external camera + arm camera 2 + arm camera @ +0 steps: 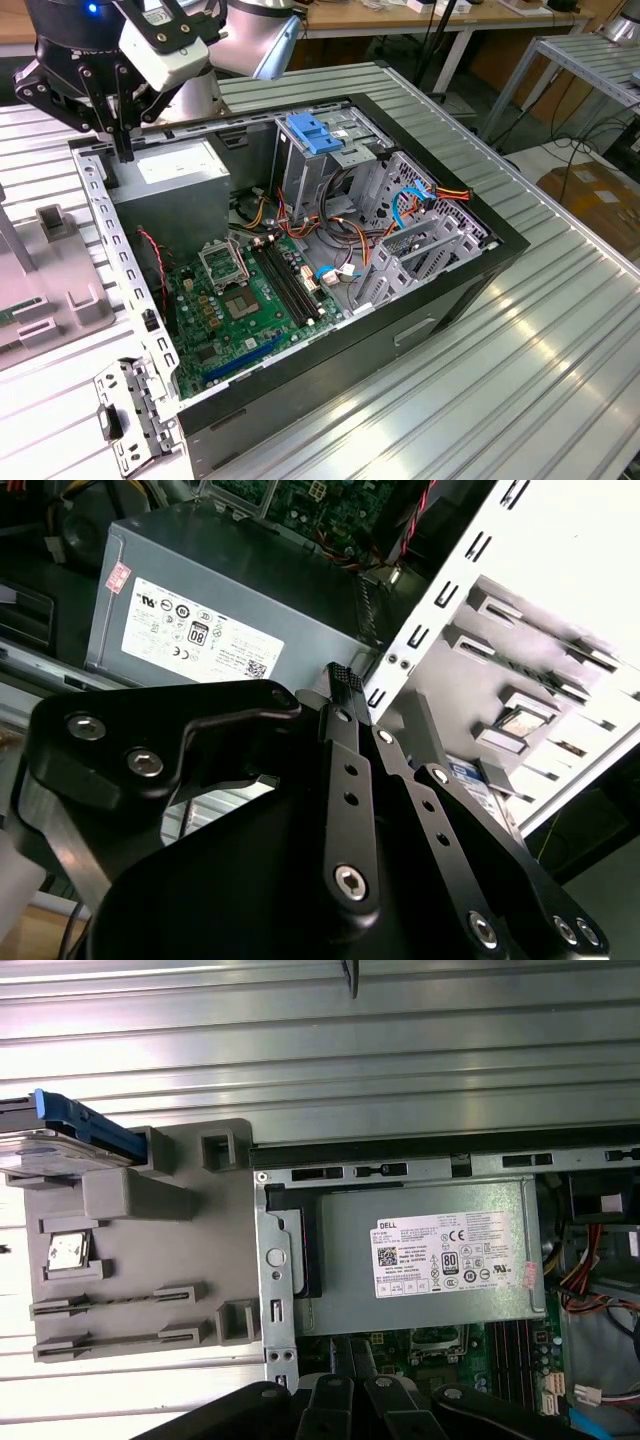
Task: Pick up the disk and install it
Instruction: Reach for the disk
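Observation:
The disk (pixel 62 1138), silver metal with a blue carrier frame, lies at one end of a grey plastic fixture (pixel 140 1260) on the slatted table beside the open computer case. In the second wrist view a strip of the disk's (pixel 468 773) white and blue label shows past my fingers. My gripper (pixel 122 148) hangs over the case's rear corner by the power-supply box, apart from the disk. Its fingers (pixel 347 685) are pressed together with nothing between them, and the gripper (pixel 350 1348) stands above the case's metal edge.
The grey power-supply box (pixel 170 170) with a white sticker sits in the case under my gripper. A metal drive cage with a blue latch (pixel 313 133) stands at the case's far side. The motherboard (pixel 245 305) and loose cables (pixel 400 215) lie inside.

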Tool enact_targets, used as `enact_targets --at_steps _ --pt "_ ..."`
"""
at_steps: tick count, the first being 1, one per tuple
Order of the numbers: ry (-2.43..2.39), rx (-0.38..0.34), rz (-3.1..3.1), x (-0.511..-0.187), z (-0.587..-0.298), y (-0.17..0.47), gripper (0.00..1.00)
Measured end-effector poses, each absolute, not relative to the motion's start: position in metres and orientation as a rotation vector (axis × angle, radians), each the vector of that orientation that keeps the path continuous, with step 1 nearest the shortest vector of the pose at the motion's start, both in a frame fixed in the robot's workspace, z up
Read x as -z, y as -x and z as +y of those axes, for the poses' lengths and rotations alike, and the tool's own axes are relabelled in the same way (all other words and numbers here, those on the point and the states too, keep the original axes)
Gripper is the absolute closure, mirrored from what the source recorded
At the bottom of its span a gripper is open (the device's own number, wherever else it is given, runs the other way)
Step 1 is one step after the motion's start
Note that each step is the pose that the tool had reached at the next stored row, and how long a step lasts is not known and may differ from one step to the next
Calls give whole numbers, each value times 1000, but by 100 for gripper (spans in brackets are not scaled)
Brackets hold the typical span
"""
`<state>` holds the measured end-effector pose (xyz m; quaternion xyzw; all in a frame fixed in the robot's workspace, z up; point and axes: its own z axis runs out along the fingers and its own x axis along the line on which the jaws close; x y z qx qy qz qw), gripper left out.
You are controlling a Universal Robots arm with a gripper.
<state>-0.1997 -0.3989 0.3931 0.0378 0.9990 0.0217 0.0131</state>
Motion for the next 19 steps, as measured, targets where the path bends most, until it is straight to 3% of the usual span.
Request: enact_targets --at_steps 19 --pt "-118 -68 3112 -393 -399 208 89"
